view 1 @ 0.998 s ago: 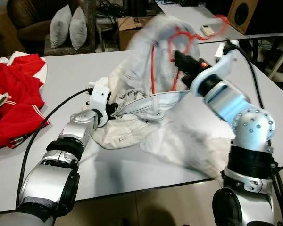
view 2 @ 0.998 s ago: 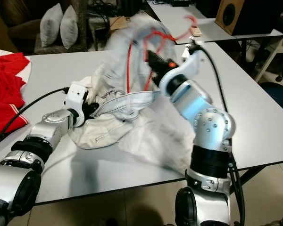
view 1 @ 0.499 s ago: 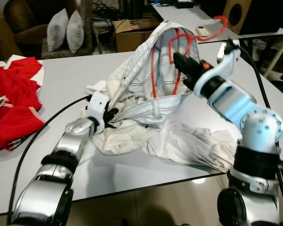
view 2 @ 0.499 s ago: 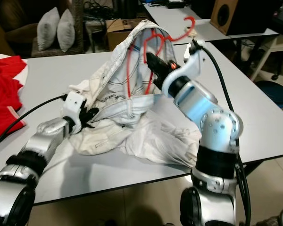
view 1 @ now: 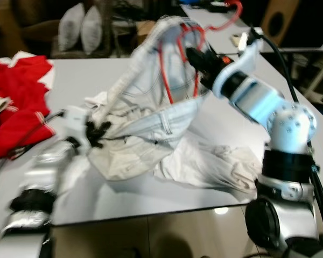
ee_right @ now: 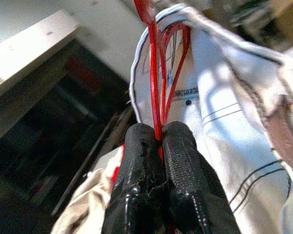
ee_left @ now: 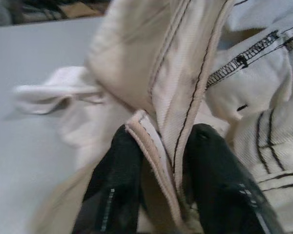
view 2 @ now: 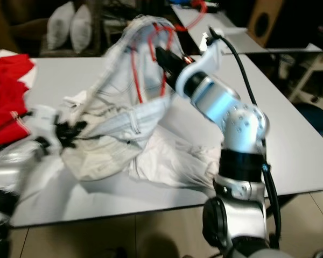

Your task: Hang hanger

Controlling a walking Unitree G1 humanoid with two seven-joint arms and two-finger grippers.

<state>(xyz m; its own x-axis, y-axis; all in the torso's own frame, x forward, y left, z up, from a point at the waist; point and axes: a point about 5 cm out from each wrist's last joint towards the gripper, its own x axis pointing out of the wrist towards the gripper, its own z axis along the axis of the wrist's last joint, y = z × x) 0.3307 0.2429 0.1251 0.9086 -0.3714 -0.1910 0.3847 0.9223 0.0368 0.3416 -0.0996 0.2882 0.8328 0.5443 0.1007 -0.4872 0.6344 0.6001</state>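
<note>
A red wire hanger [view 1: 178,48] sits inside a white jacket [view 1: 151,102], its hook [view 1: 234,9] sticking out above the collar. My right gripper [view 1: 195,56] is shut on the hanger's wire [ee_right: 156,97] and holds it raised over the grey table [view 1: 70,80]. The jacket drapes down from the hanger onto the table. My left gripper [view 1: 97,130] is shut on the jacket's seamed edge [ee_left: 161,141] low at the left, near the table top.
Red and white clothing [view 1: 16,107] lies heaped at the table's left end. A second table [view 1: 215,21] stands behind, with a speaker [view 1: 280,16] to its right. Two grey cushions [view 1: 83,29] rest on a chair at the back left.
The right gripper has lifted the hanger and jacket higher and further back. The left gripper has drawn the jacket's edge leftward, stretching the cloth. The view is blurred and has shifted.
</note>
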